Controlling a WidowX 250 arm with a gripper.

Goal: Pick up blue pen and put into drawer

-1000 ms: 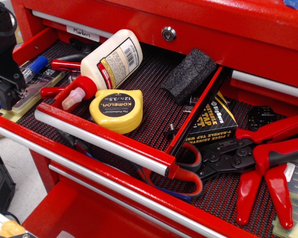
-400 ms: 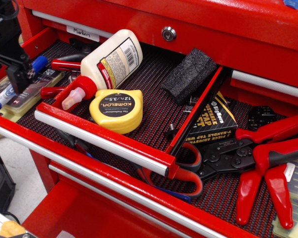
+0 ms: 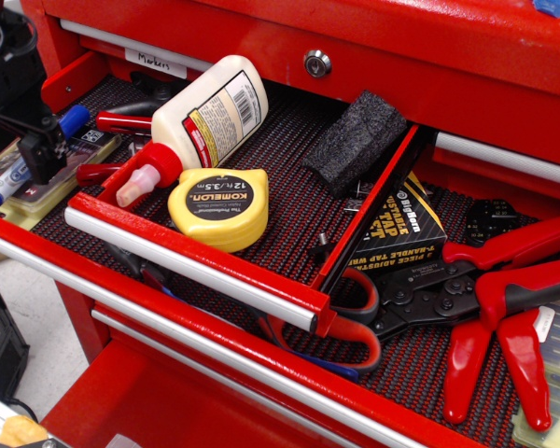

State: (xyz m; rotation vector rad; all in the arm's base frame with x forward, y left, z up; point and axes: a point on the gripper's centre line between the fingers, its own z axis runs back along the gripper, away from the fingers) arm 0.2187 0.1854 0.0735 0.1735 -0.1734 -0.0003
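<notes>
The blue pen (image 3: 9,179) lies slanted on a pale flat case (image 3: 47,191) at the far left of the wide lower drawer. Its blue cap (image 3: 73,119) points up-right and its blue end is near the left edge. My black gripper (image 3: 39,154) hangs over the pen's middle and hides that stretch of barrel. How its jaws stand is not visible. The narrow red drawer (image 3: 191,266) with the short silver handle stands open to the right of the pen. It holds a glue bottle (image 3: 210,112), a yellow tape measure (image 3: 219,207) and a black foam block (image 3: 355,140).
Red-handled tools (image 3: 504,299) and a black-and-yellow tap set box (image 3: 401,229) lie in the wide drawer at right. More red handles (image 3: 121,121) lie beside the pen. The narrow drawer's red side wall (image 3: 121,177) stands between the pen and its liner.
My gripper moved up-right along the pen, from near its lower blue end to its middle, then dipped slightly. The pen has hardly moved.
</notes>
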